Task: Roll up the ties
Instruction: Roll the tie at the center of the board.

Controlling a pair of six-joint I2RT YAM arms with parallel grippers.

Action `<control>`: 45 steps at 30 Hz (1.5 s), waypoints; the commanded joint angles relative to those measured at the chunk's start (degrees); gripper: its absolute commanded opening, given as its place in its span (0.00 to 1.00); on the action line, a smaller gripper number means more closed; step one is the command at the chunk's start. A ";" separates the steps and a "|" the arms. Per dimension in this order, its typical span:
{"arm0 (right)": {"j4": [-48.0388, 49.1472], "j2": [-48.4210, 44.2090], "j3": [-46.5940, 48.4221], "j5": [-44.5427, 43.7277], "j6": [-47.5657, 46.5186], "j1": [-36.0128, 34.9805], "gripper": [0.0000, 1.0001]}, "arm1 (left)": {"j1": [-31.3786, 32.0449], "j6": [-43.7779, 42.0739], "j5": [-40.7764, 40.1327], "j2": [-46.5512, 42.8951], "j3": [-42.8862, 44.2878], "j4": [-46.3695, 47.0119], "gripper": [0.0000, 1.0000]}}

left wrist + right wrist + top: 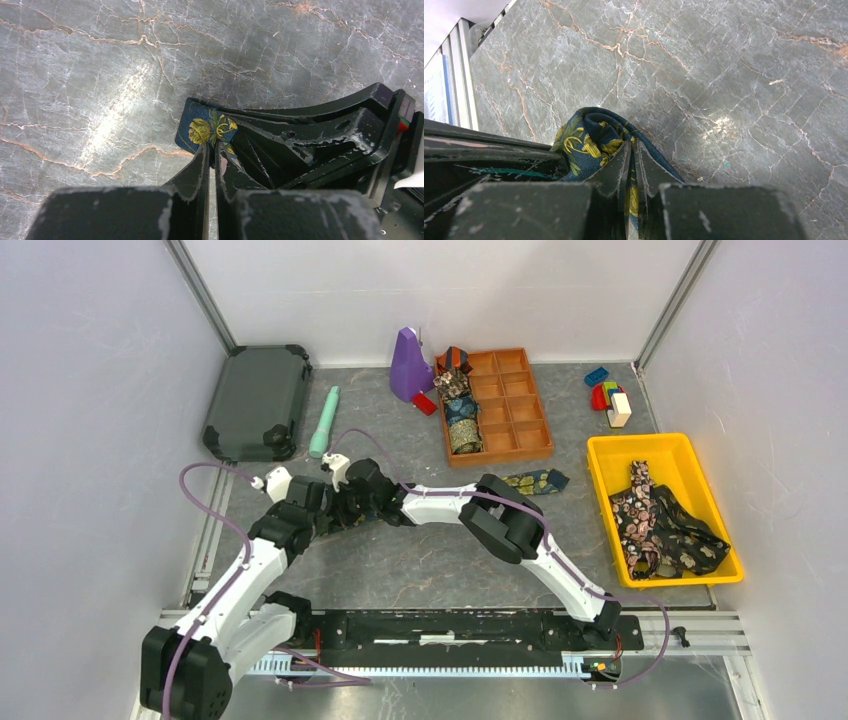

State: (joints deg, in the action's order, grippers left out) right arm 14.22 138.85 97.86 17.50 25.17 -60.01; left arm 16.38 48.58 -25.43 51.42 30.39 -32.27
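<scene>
Left gripper (211, 150) & right gripper (633, 150) meet nose to nose at centre-left of the grey marble bench (400, 560). Both sets of jaws are clenched on one navy fabric necktie w/ yellow flower print (584, 140), bunched into a small fold there. A navy-gold tail end (535, 481) lies flat beside the right arm, near the brown wooden divider tray (530, 410), long axis approx left-right. Link betw. fold & tail is hidden under the arm. Rolled ties (462, 410) fill the tray's left column. Loose black-pink ties (660, 530) are heaped in the yellow plastic bin (680, 455).
</scene>
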 commanded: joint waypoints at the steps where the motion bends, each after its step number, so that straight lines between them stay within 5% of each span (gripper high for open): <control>1: 4.71 0.45 1.33 0.59 1.01 -0.11 0.10 | 0.49 2.31 -0.85 0.95 1.86 0.94 0.04; 10: 8.68 -0.40 -1.53 2.76 2.95 0.72 0.10 | 1.39 2.48 -0.06 4.59 0.28 5.29 0.03; 11: 8.69 -13.56 -1.72 2.77 2.93 0.90 0.10 | 1.61 2.57 -0.06 5.13 0.28 5.60 0.03; 12: 8.73 -1.17 -2.01 2.72 2.89 1.03 0.10 | 1.79 2.64 -0.19 5.62 0.47 5.68 0.03; 28: 7.77 -9.76 -12.21 0.15 1.20 5.22 0.11 | 4.90 3.80 -1.99 10.52 1.55 7.16 0.03; 45: 8.99 -12.88 -16.20 0.87 0.55 5.40 0.12 | 6.81 3.39 -2.23 9.94 3.84 5.24 0.32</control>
State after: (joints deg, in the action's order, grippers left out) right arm 20.99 128.40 82.21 17.93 26.68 -54.37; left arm 22.65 50.52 -25.58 62.15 31.77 -26.79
